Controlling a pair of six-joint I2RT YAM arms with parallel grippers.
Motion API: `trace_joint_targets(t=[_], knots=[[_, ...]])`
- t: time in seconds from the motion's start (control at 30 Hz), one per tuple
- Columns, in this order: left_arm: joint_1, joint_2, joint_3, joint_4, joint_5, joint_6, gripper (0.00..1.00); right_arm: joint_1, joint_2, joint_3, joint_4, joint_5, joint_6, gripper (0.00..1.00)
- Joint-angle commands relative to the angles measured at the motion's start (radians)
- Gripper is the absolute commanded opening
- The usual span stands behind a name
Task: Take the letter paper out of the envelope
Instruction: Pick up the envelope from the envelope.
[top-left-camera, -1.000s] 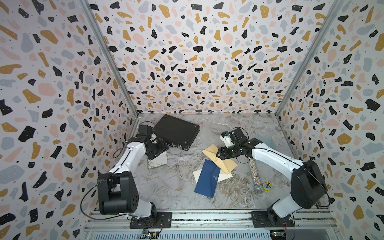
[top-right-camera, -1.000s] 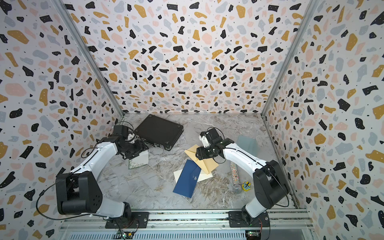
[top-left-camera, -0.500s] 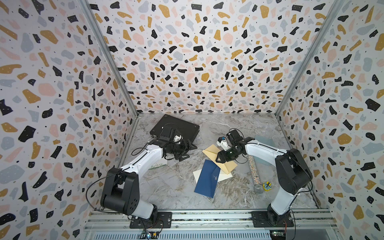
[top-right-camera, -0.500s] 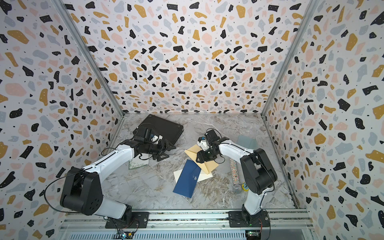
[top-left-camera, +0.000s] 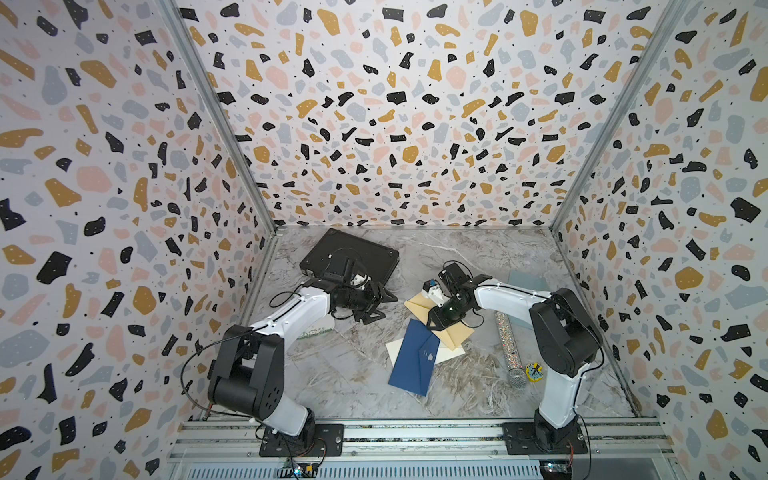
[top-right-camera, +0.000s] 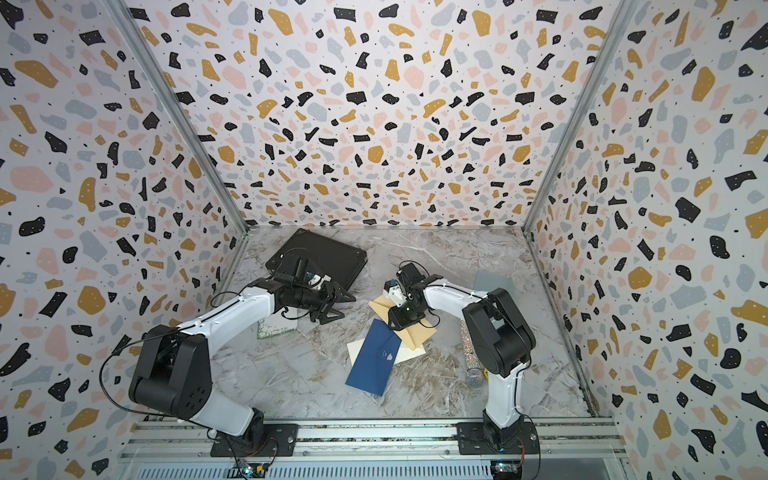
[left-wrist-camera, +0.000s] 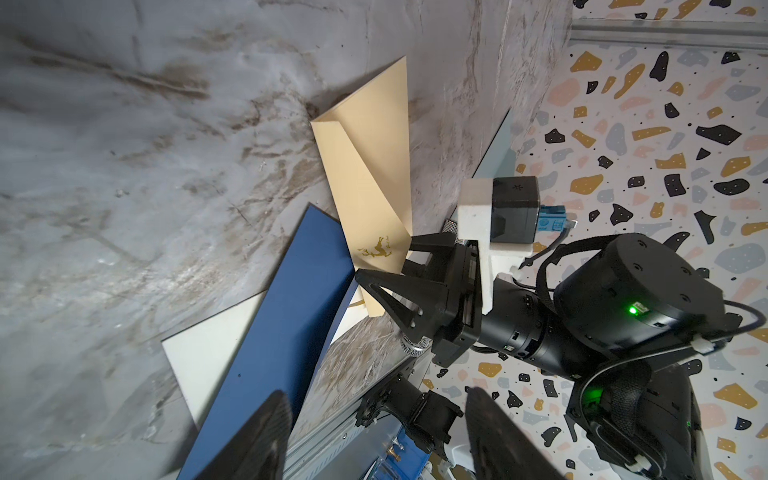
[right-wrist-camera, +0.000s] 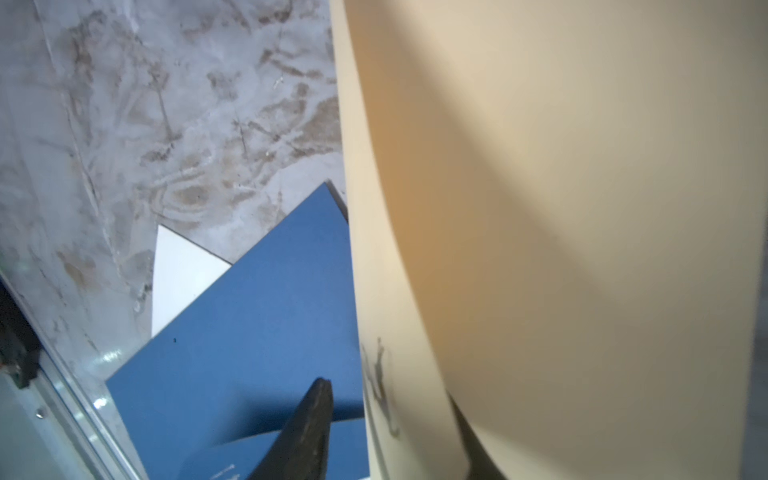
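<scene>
At the right gripper (right-wrist-camera: 390, 424) we see one dark finger (right-wrist-camera: 316, 419) standing just clear of the tan envelope (right-wrist-camera: 540, 208), with a sliver of the blue envelope (right-wrist-camera: 249, 332) showing in the gap; the other finger is mostly hidden behind a bowed tan sheet; the envelope's layer with the small stag emblem lies between the two, so the jaws straddle it, narrowed but not pinched shut on it; we cannot tell whether the bowed sheet is the flap or the letter paper.

From the left wrist we find the right gripper (left-wrist-camera: 384, 258) meeting the tan envelope (left-wrist-camera: 370, 166) at its emblem end, one finger on each side of the edge; the blue envelope (left-wrist-camera: 270, 353) touches that same end and rests on a cream sheet (left-wrist-camera: 208, 349).

In both top views the tan envelope (top-left-camera: 451, 332) (top-right-camera: 415, 332) lies mid-table under the right gripper (top-left-camera: 435, 323) (top-right-camera: 397, 322), beside the blue envelope (top-left-camera: 415, 361) (top-right-camera: 374, 361).

The left gripper (top-left-camera: 380, 307) (top-right-camera: 340, 306) hovers with its fingers (left-wrist-camera: 257, 440) spread wide and nothing between them; it sits between the black tray (top-left-camera: 353, 253) and the tan envelope, apart from both envelopes and pointing towards them.

Further out, a glitter microphone (top-left-camera: 509, 345) lies on the marble table (top-left-camera: 332, 382) beside the right arm.
</scene>
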Motion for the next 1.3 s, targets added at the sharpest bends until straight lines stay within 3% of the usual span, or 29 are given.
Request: trace_joint_targets(t=[0.0,0.07,0.37,0.57,0.8,0.93,1.27], knots=[[-0.005,-0.005,0.026,0.011,0.017,0.0,0.67,0.023,-0.031,0.034,-0.033,0.086,-0.059,0.13],[-0.005,-0.003,0.033,0.009,0.016,-0.009,0.67,0.041,-0.06,0.041,-0.044,0.151,-0.091,0.0],[-0.005,-0.006,0.139,0.048,-0.007,-0.128,0.65,0.115,-0.32,0.021,-0.016,0.397,-0.235,0.0],[0.02,0.008,0.283,-0.072,-0.01,-0.096,0.71,0.186,-0.514,-0.119,0.137,0.496,-0.546,0.0],[0.018,-0.017,0.285,-0.026,0.02,-0.158,0.73,0.19,-0.681,-0.29,0.327,0.529,-0.848,0.0],[0.016,-0.015,0.25,-0.034,0.032,-0.147,0.73,0.19,-0.732,-0.323,0.362,0.474,-1.009,0.0],[0.026,0.107,0.37,-0.148,0.161,0.159,0.76,0.189,-0.737,-0.291,0.316,0.408,-1.083,0.0]])
